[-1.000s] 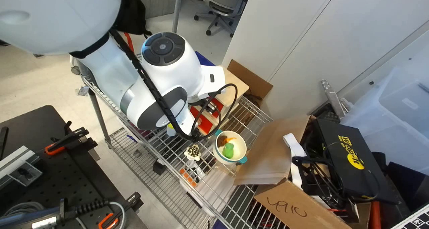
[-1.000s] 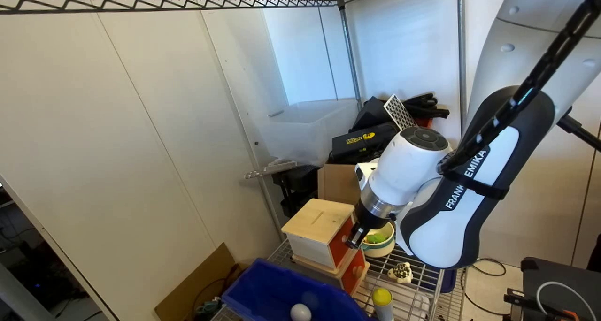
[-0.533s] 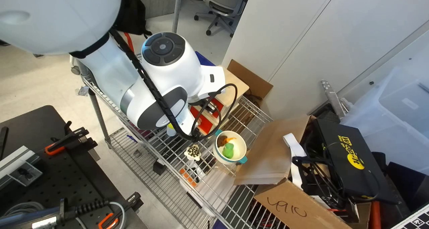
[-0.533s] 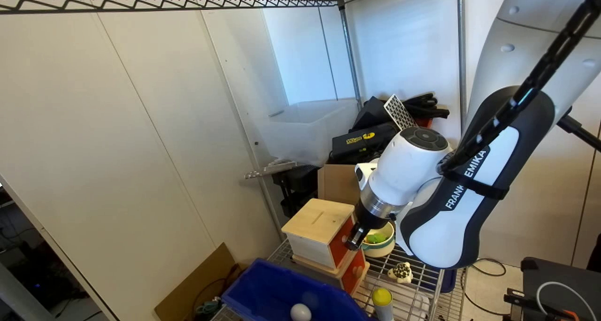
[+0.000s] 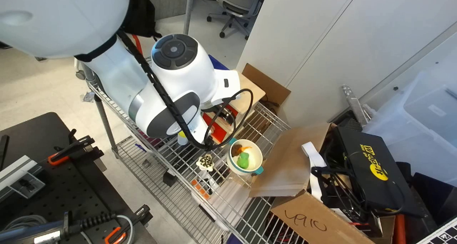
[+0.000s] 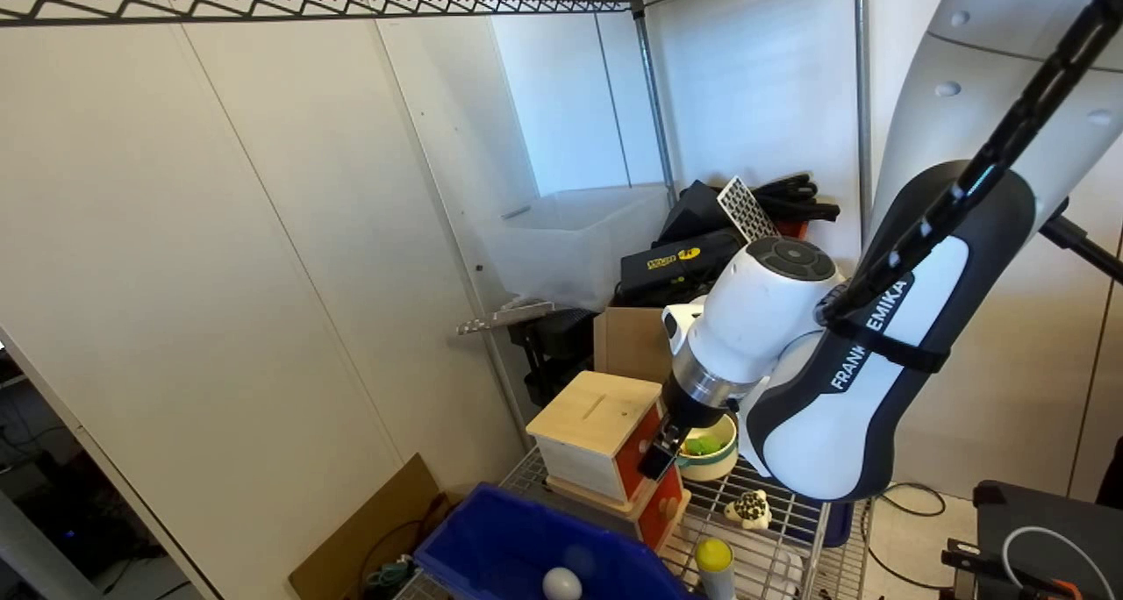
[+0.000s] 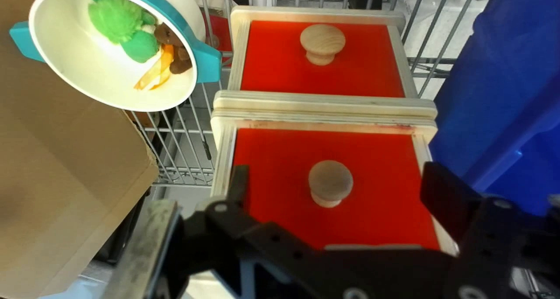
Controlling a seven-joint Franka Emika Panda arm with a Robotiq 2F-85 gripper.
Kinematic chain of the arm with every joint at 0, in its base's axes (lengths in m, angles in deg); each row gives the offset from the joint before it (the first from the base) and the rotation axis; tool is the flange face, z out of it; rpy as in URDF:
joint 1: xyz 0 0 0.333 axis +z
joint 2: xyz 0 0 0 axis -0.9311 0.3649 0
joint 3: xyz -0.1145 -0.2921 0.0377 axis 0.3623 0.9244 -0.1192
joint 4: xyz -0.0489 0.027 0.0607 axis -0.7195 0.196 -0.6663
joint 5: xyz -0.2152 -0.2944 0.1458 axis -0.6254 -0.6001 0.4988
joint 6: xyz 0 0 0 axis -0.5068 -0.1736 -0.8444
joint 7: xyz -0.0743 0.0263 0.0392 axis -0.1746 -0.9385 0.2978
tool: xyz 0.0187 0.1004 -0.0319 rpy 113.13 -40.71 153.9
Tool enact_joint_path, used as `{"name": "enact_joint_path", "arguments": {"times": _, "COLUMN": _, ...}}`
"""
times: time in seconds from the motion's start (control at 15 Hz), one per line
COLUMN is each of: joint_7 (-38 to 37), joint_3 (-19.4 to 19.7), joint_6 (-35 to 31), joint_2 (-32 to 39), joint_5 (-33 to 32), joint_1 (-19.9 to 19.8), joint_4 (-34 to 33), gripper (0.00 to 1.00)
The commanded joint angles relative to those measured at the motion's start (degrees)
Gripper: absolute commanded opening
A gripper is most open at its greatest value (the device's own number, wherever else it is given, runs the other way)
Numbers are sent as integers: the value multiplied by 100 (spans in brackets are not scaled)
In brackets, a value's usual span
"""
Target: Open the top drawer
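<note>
In the wrist view the gripper (image 7: 335,176) has its fingers (image 7: 448,200) spread well apart, one to each side of the wooden knob (image 7: 330,181) on the top drawer (image 7: 280,189), and neither touches it. The drawer's red front sits within the frame of a light-wood cabinet (image 7: 323,111). Farther up this view is the lower drawer (image 7: 321,80), also red, with a matching knob (image 7: 323,41). At upper left is a cream pot (image 7: 100,89) with teal handles, holding green, brown and orange items (image 7: 116,19); a cardboard box (image 7: 65,168) fills the left, a blue bin (image 7: 494,98) the right.

In an exterior view the arm (image 5: 200,65) hides much of the cabinet, and a black cable (image 5: 161,93) loops across the red fronts. The pot stands on a wire shelf (image 5: 262,121), a spotted figurine (image 5: 206,162) near it.

In an exterior view the gripper angles down just in front of the top drawer; whether it touches the front cannot be told there. Beside the cabinet, the blue bin holds a white ball (image 6: 561,584); a yellow-topped container (image 6: 716,569) stands nearby.
</note>
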Motion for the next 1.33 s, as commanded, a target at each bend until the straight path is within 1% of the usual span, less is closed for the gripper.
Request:
{"name": "enact_joint_path", "arguments": {"times": 0.0, "joint_7": 113, "joint_3": 66, "joint_6": 159, "joint_2": 98, "joint_5": 138, "joint_1": 107, "joint_4": -212, "gripper": 100}}
{"name": "enact_joint_path", "arguments": {"times": 0.4, "joint_7": 118, "joint_3": 52, "joint_6": 291, "joint_2": 114, "joint_5": 141, "joint_1": 111, "joint_4": -296, "gripper": 100}}
{"name": "enact_joint_path", "arguments": {"times": 0.47, "joint_7": 120, "joint_3": 51, "joint_6": 306, "joint_2": 115, "joint_5": 141, "joint_1": 117, "joint_4": -307, "gripper": 98}}
{"name": "enact_joint_path", "arguments": {"times": 0.6, "joint_7": 121, "joint_3": 50, "joint_6": 309, "joint_2": 116, "joint_5": 140, "joint_1": 124, "joint_4": -312, "gripper": 90}}
{"name": "enact_joint_path", "arguments": {"times": 0.67, "joint_7": 122, "joint_3": 50, "joint_6": 306, "joint_2": 114, "joint_5": 140, "joint_1": 127, "joint_4": -311, "gripper": 76}}
{"name": "enact_joint_path", "arguments": {"times": 0.73, "joint_7": 122, "joint_3": 47, "joint_6": 305, "joint_2": 116, "joint_5": 139, "joint_1": 128, "joint_4": -310, "gripper": 66}}
{"name": "enact_joint_path", "arguments": {"times": 0.8, "joint_7": 122, "joint_3": 47, "joint_6": 304, "joint_2": 118, "joint_5": 139, "joint_1": 130, "joint_4": -312, "gripper": 64}}
{"name": "enact_joint_path", "arguments": {"times": 1.0, "joint_7": 123, "joint_3": 30, "joint_6": 311, "joint_2": 123, "joint_5": 137, "joint_1": 123, "joint_4": -312, "gripper": 39}}
{"name": "enact_joint_path", "arguments": {"times": 1.2, "joint_7": 124, "joint_3": 27, "joint_6": 310, "joint_2": 129, "joint_5": 136, "joint_1": 122, "joint_4": -309, "gripper": 17}}
{"name": "enact_joint_path", "arguments": {"times": 1.27, "joint_7": 124, "joint_3": 27, "joint_6": 311, "joint_2": 132, "joint_5": 136, "joint_1": 122, "joint_4": -309, "gripper": 8}}
